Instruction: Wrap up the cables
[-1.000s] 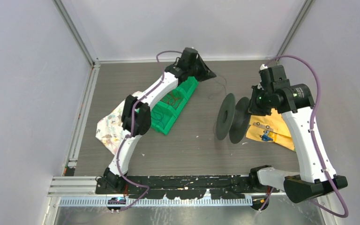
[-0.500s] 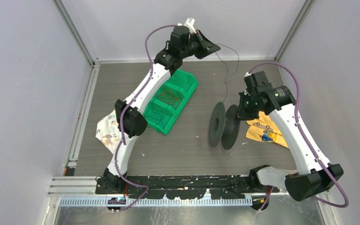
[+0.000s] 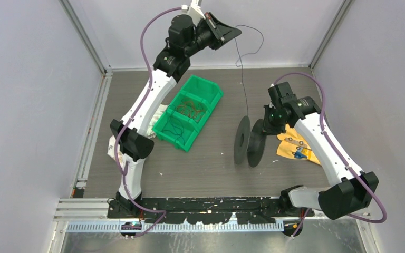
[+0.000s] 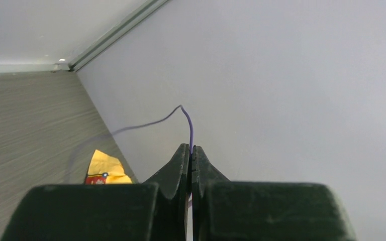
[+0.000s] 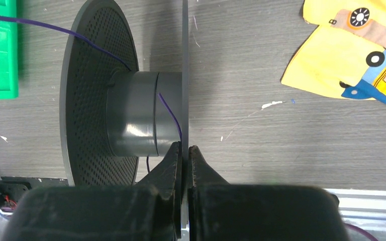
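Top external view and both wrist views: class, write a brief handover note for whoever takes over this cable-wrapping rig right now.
Left gripper: shut on a thin cable, held high near the back wall.
Right gripper: fingers shut on one flange of the spool, which stands on edge.
The thin cable runs down to the spool's hub; at most one turn shows there.
Other cables lie in the green bin.
Left to do: wind this cable on, then the others.
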Available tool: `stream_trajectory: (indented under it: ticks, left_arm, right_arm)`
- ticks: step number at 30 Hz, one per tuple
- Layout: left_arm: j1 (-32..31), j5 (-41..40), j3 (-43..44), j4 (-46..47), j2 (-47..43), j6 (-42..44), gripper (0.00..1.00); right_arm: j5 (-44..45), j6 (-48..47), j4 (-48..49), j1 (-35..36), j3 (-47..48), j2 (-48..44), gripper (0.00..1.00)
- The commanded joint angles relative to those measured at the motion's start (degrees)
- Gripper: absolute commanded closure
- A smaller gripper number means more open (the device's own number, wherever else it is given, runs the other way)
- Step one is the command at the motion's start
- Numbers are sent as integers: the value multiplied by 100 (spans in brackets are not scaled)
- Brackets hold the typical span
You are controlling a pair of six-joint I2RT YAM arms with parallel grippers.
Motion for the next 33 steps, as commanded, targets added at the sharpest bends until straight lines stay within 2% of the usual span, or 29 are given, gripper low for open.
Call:
stream_trajectory:
  ticks: [1, 9, 15, 23, 33]
  left_arm:
    - [23, 260, -15, 584, -315, -63, 100]
    - [22, 905, -314, 1229, -774, -296, 100]
    - [-80, 1206, -1010, 1404, -1089, -309, 100]
    - [-471, 1794, -1503, 2142, -840, -847, 99]
    - [-664, 1841, -1599, 2659, -495, -1326, 99]
  right_arm:
    - [102, 89, 403, 28, 170, 1, 99]
    - [205, 38, 823, 28, 189, 438, 99]
    - [170, 282, 1065, 24, 574, 891, 99]
    - [54, 827, 1338, 14, 941, 1256, 100]
    - [-30, 1349, 1807, -43, 942, 978, 99]
